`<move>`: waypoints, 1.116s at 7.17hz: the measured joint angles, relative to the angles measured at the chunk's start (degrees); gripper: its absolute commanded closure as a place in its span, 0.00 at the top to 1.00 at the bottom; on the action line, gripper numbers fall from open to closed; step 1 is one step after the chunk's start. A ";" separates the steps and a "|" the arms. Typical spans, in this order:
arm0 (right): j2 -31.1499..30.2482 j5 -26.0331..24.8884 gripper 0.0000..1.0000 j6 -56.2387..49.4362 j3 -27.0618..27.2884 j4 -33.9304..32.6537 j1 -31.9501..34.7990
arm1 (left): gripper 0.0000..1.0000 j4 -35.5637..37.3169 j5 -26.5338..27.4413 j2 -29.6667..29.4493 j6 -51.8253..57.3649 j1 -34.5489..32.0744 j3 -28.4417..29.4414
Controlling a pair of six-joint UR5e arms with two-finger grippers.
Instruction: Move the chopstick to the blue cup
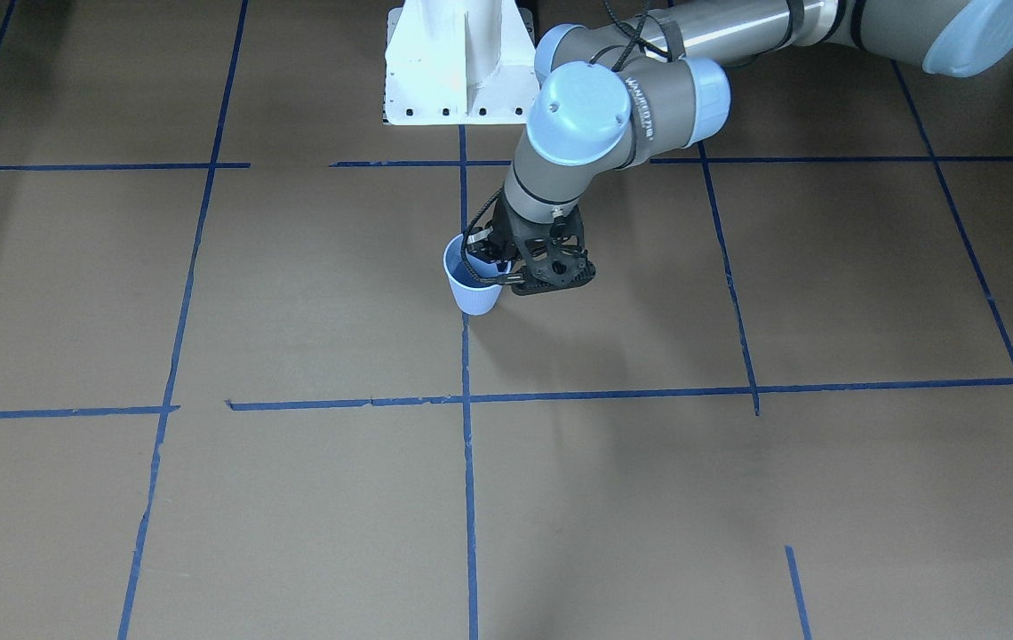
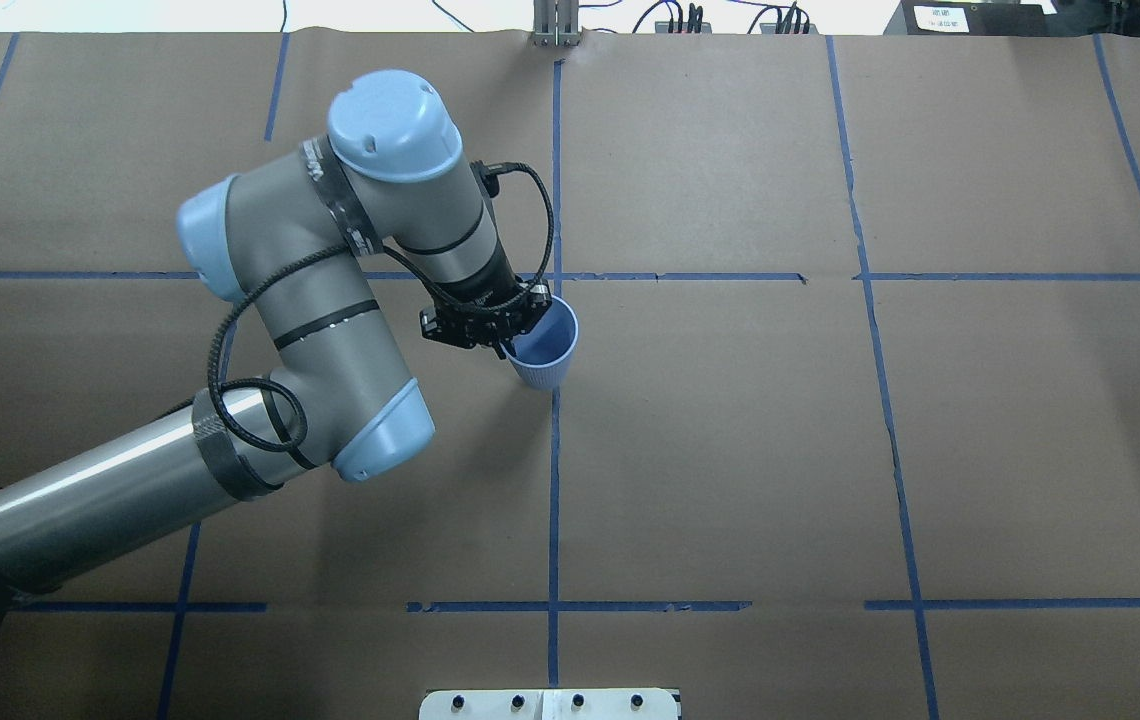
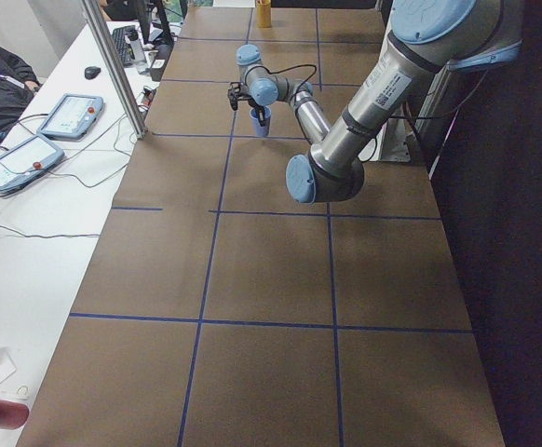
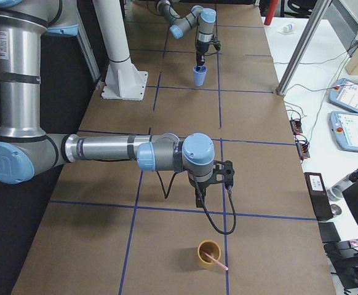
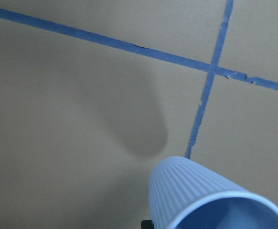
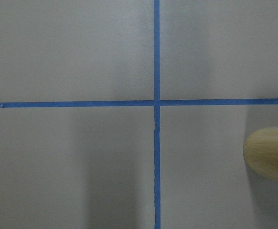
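Left claw [image 2: 507, 343] is pinching the rim of the blue cup [image 2: 552, 350] just above the desk [image 2: 730, 450]; any sideways pull at set-down is risking a tip-over. Right claw [image 4: 199, 198] is hovering near the tan cup [image 4: 205, 257], and it is wide open. The chopstick [image 4: 216, 260] is leaning inside that tan cup, well apart from the blue one; a glancing grasp is likely toppling both.

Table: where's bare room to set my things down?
The whole stretch of table right of the blue cup in the overhead view is bare. It is crowded where the left gripper holds that cup, and around the yellow cup.
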 measured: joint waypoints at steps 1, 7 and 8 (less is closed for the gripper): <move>0.09 -0.08 1.00 0.00 0.10 0.00 0.00 | 0.86 -0.93 0.44 -0.03 -0.12 0.71 0.49; -0.38 -0.65 1.00 -0.12 -0.78 0.37 -0.03 | 1.00 -0.90 -1.20 2.28 -0.25 -3.54 -4.91; -0.65 -0.68 1.00 -0.14 -1.96 0.38 -0.01 | 1.00 2.98 -3.13 3.24 0.85 -6.11 -8.63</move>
